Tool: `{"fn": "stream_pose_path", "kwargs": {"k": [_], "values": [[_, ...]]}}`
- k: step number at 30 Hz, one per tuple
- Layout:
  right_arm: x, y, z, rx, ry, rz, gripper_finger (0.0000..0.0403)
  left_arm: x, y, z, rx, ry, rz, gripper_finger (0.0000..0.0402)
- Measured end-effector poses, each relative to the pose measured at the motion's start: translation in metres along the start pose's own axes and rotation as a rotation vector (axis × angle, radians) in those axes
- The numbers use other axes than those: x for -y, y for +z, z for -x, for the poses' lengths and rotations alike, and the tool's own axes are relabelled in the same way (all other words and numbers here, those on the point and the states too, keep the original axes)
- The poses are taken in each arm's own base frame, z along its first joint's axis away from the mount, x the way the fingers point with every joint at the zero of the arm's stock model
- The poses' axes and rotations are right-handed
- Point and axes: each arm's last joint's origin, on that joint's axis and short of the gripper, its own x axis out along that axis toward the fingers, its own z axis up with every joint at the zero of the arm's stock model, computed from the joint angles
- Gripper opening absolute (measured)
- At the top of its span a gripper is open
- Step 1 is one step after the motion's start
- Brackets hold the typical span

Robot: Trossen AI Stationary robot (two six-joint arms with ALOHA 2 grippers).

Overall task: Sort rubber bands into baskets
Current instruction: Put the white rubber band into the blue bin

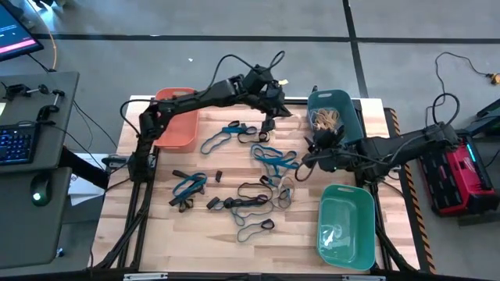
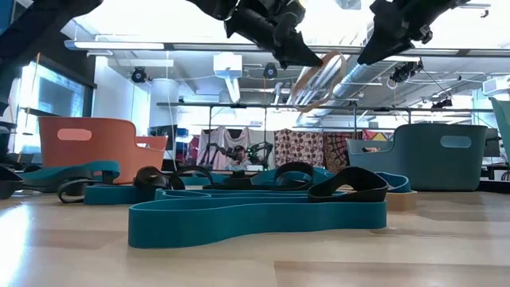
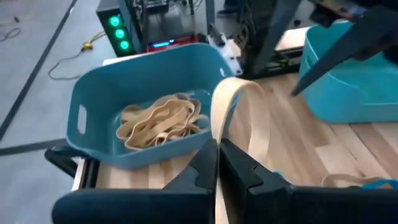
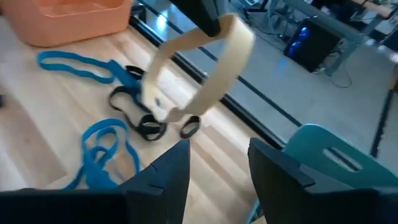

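My left gripper (image 3: 217, 146) is shut on a tan rubber band (image 3: 239, 112) and holds it above the table's far middle (image 1: 271, 115), beside the dark teal basket (image 3: 93, 99). That basket has several tan bands (image 3: 161, 121) lying in it. My right gripper (image 4: 217, 168) stands open a little nearer, close to the teal basket (image 1: 306, 162), with nothing between its fingers. It faces the hanging tan band (image 4: 211, 81). Blue and black rubber bands (image 1: 266, 160) lie scattered flat on the wooden table. My left gripper pinches one stretch of the tan band's loop (image 3: 218, 134) between its two fingertips. The fingers slant downward from the table's left. The rest of the band curves out beyond the fingertips as an open loop (image 4: 233, 43), lifted clear of the table.
The orange basket (image 1: 176, 129) sits at the far left. The lighter green basket (image 1: 367, 234) is at the near right. Loose bands fill the table's middle (image 1: 250, 207). Bare wood shows along the near left. Black cables and equipment lie on the floor beyond the table.
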Motion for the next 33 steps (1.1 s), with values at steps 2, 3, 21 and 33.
{"fn": "stream_pose_path", "kwargs": {"k": [2,3,21,33], "values": [[0.003,0.002,-0.004,-0.001,-0.013,0.0,0.0158,0.0,0.002,0.0,0.022,-0.011,-0.006,0.0],[0.004,0.004,-0.006,-0.002,-0.01,-0.001,0.016,0.0,0.003,0.0,0.033,-0.023,-0.009,0.0],[0.017,0.034,-0.035,0.06,0.235,-0.013,0.0143,0.002,0.005,0.0,0.055,-0.052,-0.006,0.0],[0.02,0.035,-0.038,0.061,0.225,0.007,0.0011,0.0,0.004,0.001,0.063,-0.074,0.035,0.004]]}}
